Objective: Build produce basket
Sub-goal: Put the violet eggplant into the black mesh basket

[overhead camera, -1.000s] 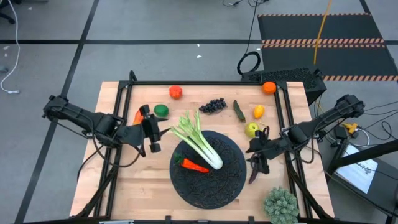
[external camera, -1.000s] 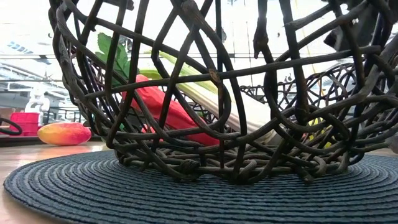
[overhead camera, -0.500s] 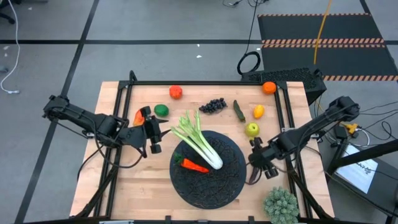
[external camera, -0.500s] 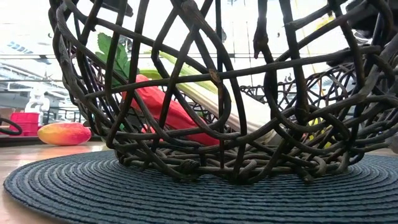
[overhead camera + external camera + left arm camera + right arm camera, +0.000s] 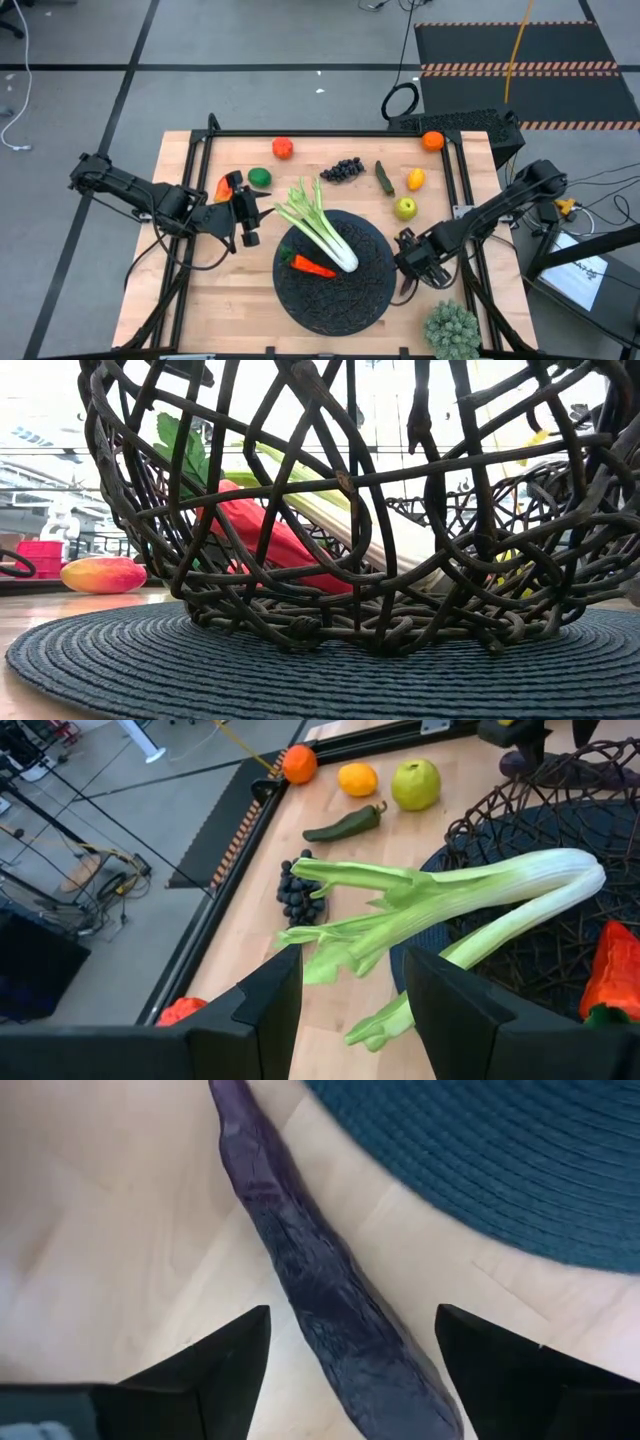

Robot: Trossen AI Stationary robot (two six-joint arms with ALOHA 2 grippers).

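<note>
The black woven basket (image 5: 372, 292) stands on a round dark mat (image 5: 320, 665) at the table's middle. In it lie the long white-green leek (image 5: 322, 232), its leaves over the far rim, and a red-orange carrot (image 5: 311, 267). The purple eggplant (image 5: 322, 1295) lies flat on the wood just right of the mat. My right gripper (image 5: 350, 1320) points down over it, open, one finger on each side and not touching. My left gripper (image 5: 246, 216) hangs open left of the basket, nothing between its fingers (image 5: 262, 1010).
Along the far half of the table lie a tomato (image 5: 283, 148), lime (image 5: 259, 177), grapes (image 5: 343, 169), pickle (image 5: 385, 177), lemon (image 5: 415, 179), green apple (image 5: 404, 208) and orange (image 5: 432, 141). A bushy pale-green clump (image 5: 452, 330) sits at the near right corner.
My right gripper has sunk toward the table and shifted toward the near edge, beside the basket's right rim. It has rolled and tipped from slanting to pointing nearly straight down over the eggplant. The eggplant and the things in the basket have stayed put.
</note>
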